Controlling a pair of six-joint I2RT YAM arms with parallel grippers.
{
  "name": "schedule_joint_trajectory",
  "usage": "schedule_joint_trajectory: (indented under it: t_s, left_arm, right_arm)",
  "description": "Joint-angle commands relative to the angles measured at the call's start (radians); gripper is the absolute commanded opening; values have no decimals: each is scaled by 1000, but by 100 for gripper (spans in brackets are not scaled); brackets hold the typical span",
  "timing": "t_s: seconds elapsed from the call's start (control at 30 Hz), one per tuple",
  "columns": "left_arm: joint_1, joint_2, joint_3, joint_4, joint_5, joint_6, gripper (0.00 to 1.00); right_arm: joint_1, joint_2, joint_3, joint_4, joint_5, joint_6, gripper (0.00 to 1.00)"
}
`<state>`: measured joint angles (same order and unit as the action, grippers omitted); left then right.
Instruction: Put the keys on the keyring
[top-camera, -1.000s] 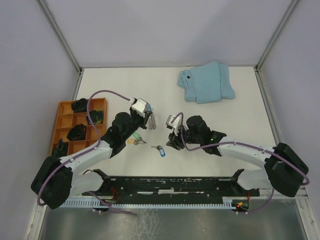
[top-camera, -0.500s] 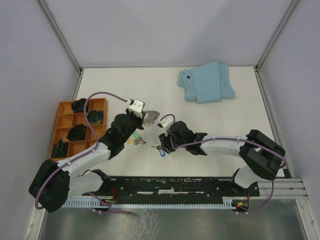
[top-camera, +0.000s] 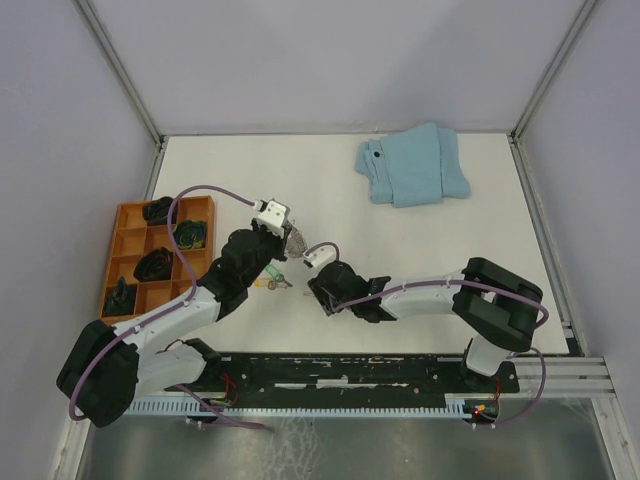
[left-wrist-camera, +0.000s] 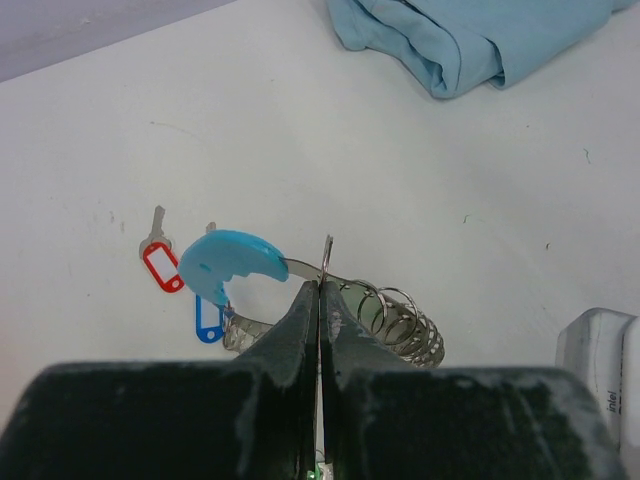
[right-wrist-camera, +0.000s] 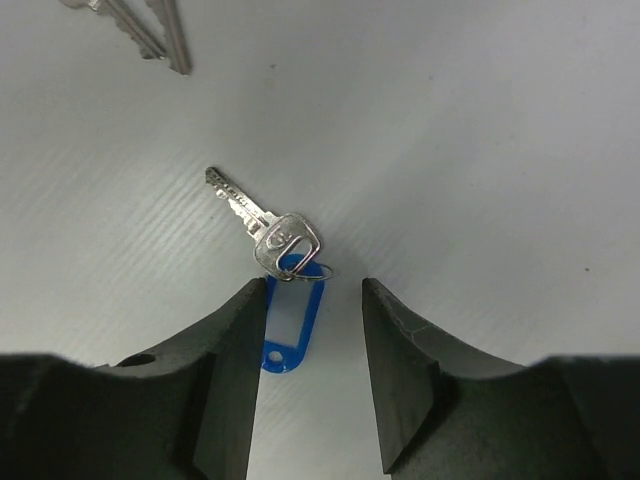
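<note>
beneath right gripper (right-wrist-camera: 313, 300), blue key tag (right-wrist-camera: 292, 320) partly hidden

Soft, even light from overhead fills every view. The white table (top-camera: 450, 230) is bright but free of hard glare. The key (right-wrist-camera: 285, 240) casts only a faint, short shadow. At the bottom edge of both wrist views the dark fingers (right-wrist-camera: 225, 390) stand out against the paler surface beyond. Small glints mark the keyring (left-wrist-camera: 400, 318) coils.
</note>
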<state>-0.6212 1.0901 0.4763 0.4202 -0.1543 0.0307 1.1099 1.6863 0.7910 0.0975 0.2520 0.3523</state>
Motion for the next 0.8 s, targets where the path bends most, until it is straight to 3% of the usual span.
schedule_joint_trajectory:
  t_s: [0.0,0.23,0.5,0.77]
  left_arm:
    - [1,-28,0,53,13,12,3]
    - [0,-28,1,54,70,17,3]
    - [2,-50,-14,80,186,32,3]
    - [1,-44,-18,91,270,46,3]
  right_arm:
    - [1,-12,29,-122,135,-4,49]
    - [-66,-58,4,-273,243,-24,45]
    - [-173,-187,-23,-289,167,-68,48]
    - [-181,-179,45,-373,208,146,51]
